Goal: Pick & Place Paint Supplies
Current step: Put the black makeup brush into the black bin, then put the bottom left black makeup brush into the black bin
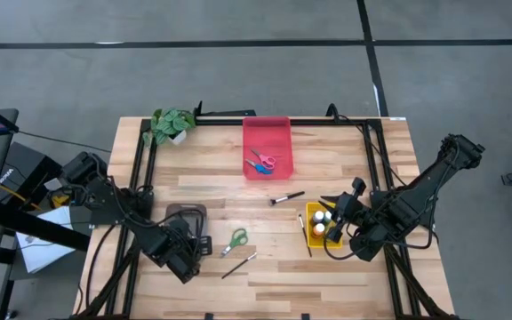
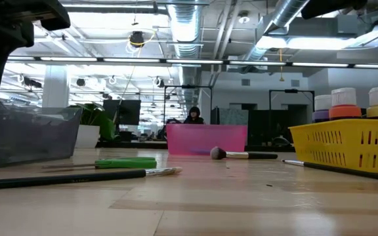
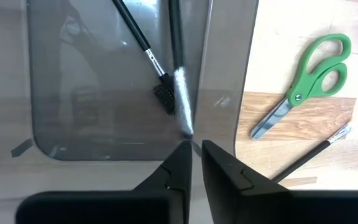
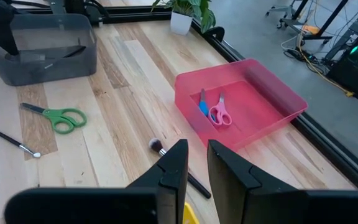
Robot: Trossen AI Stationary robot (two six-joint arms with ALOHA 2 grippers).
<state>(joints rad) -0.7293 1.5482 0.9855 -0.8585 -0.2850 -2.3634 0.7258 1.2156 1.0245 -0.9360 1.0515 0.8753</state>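
Bench [image 1: 327,276]: pale wood planks, black frame. Trays: red tray [image 1: 278,133], yellow tray [image 1: 312,240], translucent grey tray [image 1: 185,213]. Scissors: green-handled scissors [image 1: 236,240] on the bench; pink-handled scissors [image 1: 264,162] and blue-handled scissors [image 4: 202,106] in the red tray. Brushes [image 1: 238,264]: black handles. Potted plant [image 1: 171,123]: green leaves, white pot.

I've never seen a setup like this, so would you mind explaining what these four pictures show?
Two robot arms work at a wooden table. One camera looks down from above, one sits at table height, and one rides on each wrist. The left gripper hovers over the grey tray, where two brushes lie; it seems to hold nothing. The right gripper waits by the yellow tray of paint bottles. Green scissors and more brushes lie loose; the red tray holds scissors.
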